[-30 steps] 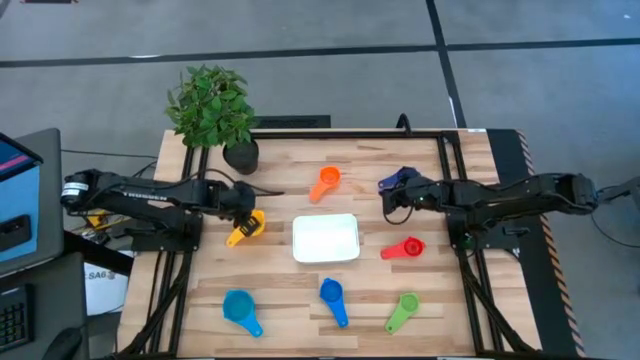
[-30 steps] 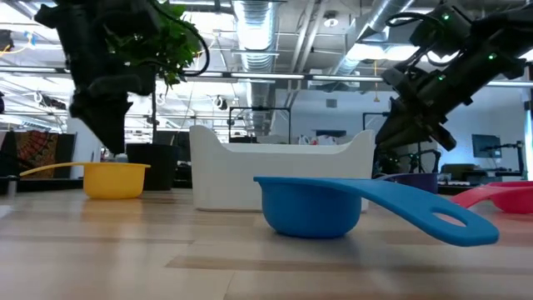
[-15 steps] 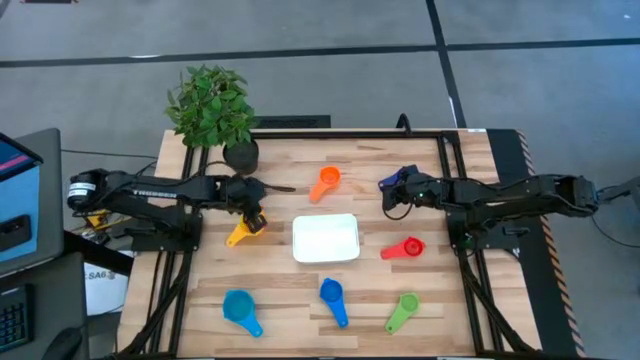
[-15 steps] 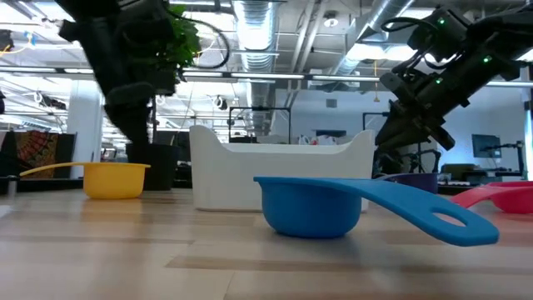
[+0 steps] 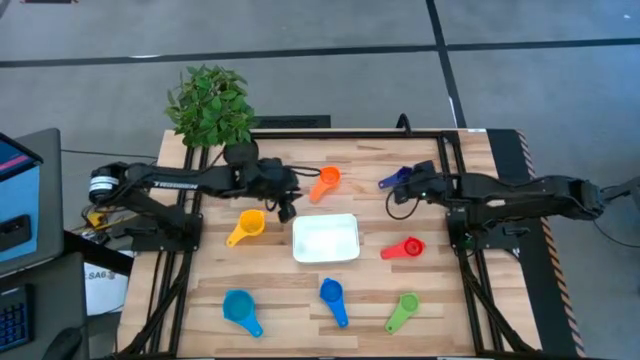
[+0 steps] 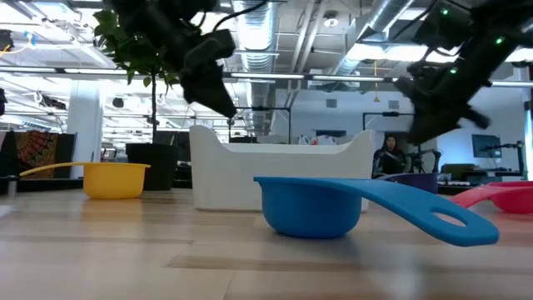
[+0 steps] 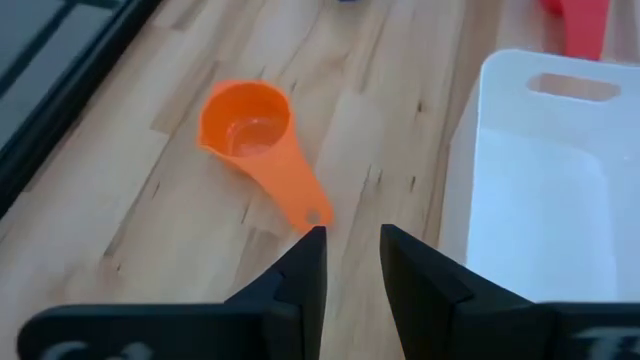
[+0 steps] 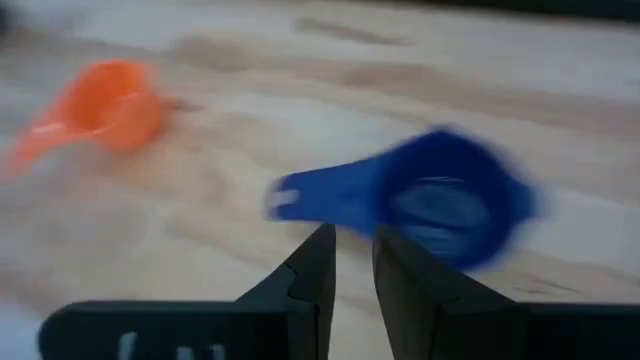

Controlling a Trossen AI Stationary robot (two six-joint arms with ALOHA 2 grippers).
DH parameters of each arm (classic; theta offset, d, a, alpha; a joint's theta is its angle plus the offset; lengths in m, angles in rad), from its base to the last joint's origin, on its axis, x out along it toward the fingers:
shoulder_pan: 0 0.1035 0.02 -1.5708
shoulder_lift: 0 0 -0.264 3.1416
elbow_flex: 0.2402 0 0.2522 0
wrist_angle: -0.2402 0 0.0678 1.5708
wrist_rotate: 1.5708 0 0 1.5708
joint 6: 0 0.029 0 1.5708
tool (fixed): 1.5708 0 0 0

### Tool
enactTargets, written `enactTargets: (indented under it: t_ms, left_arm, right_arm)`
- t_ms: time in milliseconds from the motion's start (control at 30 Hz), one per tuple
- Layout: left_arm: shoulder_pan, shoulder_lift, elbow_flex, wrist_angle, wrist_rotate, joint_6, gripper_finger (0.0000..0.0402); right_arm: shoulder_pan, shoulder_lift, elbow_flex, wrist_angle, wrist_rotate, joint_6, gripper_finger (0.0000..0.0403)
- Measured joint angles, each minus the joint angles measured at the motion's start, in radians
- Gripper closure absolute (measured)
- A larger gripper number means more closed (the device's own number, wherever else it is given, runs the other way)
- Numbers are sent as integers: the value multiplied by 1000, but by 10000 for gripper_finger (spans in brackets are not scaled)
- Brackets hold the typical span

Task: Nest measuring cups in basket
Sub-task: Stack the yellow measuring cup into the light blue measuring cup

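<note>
A: Where are the 7 plastic scoop cups?

B: All on the wooden table (image 5: 200, 300), none in the shallow white rectangular plastic basket (image 5: 326, 239) at the middle. The orange cup (image 5: 325, 182) lies toward the far edge, the dark blue cup (image 5: 393, 179) beside it toward the right. The yellow cup (image 5: 246, 226) sits left of the basket, the red cup (image 5: 405, 248) right of it. Along the near edge run the light blue cup (image 5: 240, 310), the blue cup (image 5: 333, 299) and the green cup (image 5: 402, 310).

A: And the 2 grippers?

B: The left gripper (image 7: 351, 243) hangs above the orange cup's handle tip, fingers a narrow slit apart, holding nothing. The right gripper (image 8: 353, 243) hovers at the dark blue cup's handle, fingers likewise nearly together and empty.

A: Anything else?

B: A leafy green plant in a black pot (image 5: 240, 155) stands at the far left corner.
</note>
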Motion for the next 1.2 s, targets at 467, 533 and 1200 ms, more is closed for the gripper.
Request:
enactTargets:
  t_ms: [467,533,1200]
  left_arm:
    - [-18,42,37,-484,-43,-238,317]
    - [-44,24,8,-582,-96,-307,317]
    - [49,-3,-60,-628,27,-12,317]
  right_arm:
    - [37,30,17,-187,-21,112,263]
    - [57,31,17,-172,-6,120,251]
    - [120,99,17,-50,25,103,224]
